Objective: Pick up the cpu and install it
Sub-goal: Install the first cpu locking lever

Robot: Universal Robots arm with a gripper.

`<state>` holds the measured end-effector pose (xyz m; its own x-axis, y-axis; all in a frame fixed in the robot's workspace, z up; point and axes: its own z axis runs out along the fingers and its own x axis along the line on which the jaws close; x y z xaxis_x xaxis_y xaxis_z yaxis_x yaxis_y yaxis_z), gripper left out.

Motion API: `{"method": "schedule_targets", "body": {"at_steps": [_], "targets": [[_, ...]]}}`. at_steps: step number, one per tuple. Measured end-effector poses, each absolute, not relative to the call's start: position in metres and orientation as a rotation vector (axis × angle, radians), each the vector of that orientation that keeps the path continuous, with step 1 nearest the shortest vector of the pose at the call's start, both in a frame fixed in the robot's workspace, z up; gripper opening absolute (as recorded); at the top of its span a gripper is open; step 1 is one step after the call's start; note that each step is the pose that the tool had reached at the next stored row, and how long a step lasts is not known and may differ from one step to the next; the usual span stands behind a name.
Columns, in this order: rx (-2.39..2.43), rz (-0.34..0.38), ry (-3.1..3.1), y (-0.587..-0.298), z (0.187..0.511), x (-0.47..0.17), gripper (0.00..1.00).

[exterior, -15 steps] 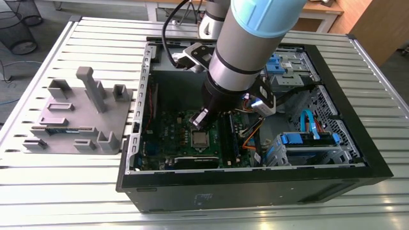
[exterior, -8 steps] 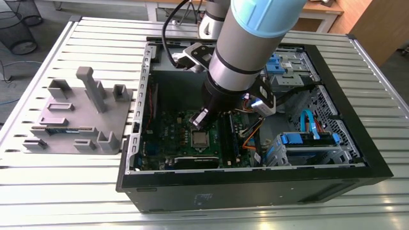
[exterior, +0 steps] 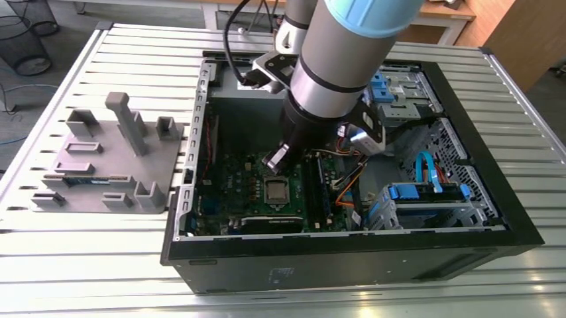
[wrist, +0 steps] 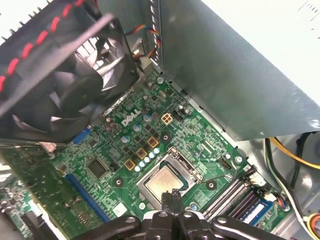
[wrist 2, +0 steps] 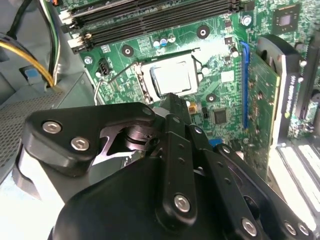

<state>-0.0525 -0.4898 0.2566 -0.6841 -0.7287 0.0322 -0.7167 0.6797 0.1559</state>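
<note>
Reaching down into the open computer case [exterior: 354, 240], the gripper [wrist: 172, 196] hung just above the socket [wrist 2: 146, 86] with its fingers drawn together and nothing between them. The cpu [wrist: 165, 181] lay flat inside the socket, silver top up, which I judged to mean it was already seated; whether the socket's latch was closed could not be told. The case held the motherboard [wrist: 125, 150] carrying the socket, and a grey parts holder [exterior: 97, 162] stood outside, well apart from the socket.
</note>
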Motion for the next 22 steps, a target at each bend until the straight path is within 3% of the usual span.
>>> {"method": "schedule_targets", "body": {"at_steps": [8, 11, 22], "targets": [[1.206, -0.201, -2.795, -0.49, 0.266, -0.053, 0.11], [1.213, -0.235, -2.805, -0.489, 0.266, -0.053, 0.11], [1.215, -0.241, -2.807, -0.465, 0.264, -0.051, 0.11]]}}
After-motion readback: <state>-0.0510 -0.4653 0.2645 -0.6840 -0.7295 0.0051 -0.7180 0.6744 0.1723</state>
